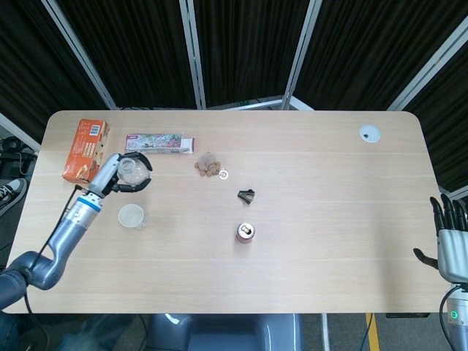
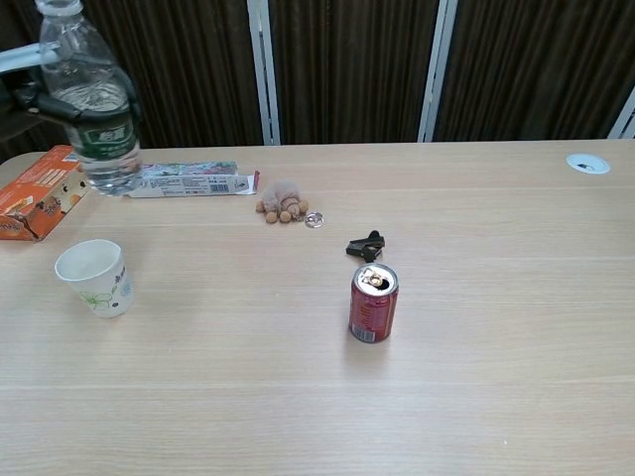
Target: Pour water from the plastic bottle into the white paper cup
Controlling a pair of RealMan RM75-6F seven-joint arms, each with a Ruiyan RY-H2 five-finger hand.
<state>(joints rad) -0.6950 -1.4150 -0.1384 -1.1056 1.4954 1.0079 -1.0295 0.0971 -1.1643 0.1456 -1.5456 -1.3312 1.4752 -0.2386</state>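
Observation:
My left hand (image 1: pixel 117 175) grips a clear plastic bottle (image 2: pixel 91 104) with a green label, open at the top, and holds it in the air, nearly upright. From above, the bottle (image 1: pixel 130 171) shows just behind the white paper cup (image 1: pixel 131 216). The cup (image 2: pixel 94 279) stands upright on the table at the left, below and in front of the bottle. In the chest view only the fingers (image 2: pixel 28 94) show around the bottle at the left edge. My right hand (image 1: pixel 452 241) hangs open off the table's right edge, away from everything.
A red soda can (image 2: pixel 373 302) stands mid-table with a black clip (image 2: pixel 365 245) behind it. A small plush toy (image 2: pixel 282 201) and a ring lie further back. A flat packet (image 2: pixel 189 179) and an orange box (image 2: pixel 35 192) lie at the back left. A white disc (image 2: pixel 587 163) sits far right.

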